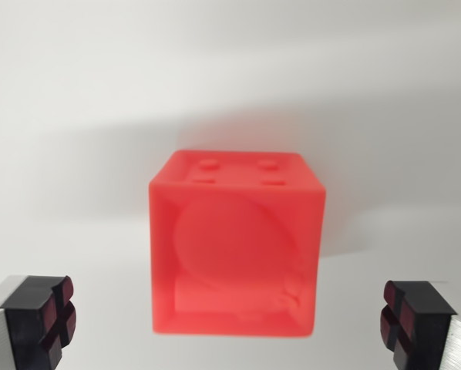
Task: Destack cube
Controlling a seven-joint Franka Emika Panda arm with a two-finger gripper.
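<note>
The red cube (236,250) sits in the middle of the wrist view, a little below the centre, on a plain white table (76,92). Its near face shows a wide round hollow with a raised frame around it, and its top face carries four small studs in two rows. The picture is somewhat blurred, so finer marks in the lower right corner of the hollow cannot be read. From this view only one cube body is clear; whether another cube stands under it cannot be told. A soft grey shadow lies on the table behind the cube and to both sides of it. The pincer (236,320) is wide open and holds nothing. One of its fingers (42,320) appears in the lower corner at the wrist view's left, and the other in the lower corner at the wrist view's right; both have black bodies with dark red pads. Each finger is well apart from the cube, with bare table showing in the gap on each side. The cube lies between the two fingers, and nothing stands between them and the cube. No other thing shows on the table around it.
</note>
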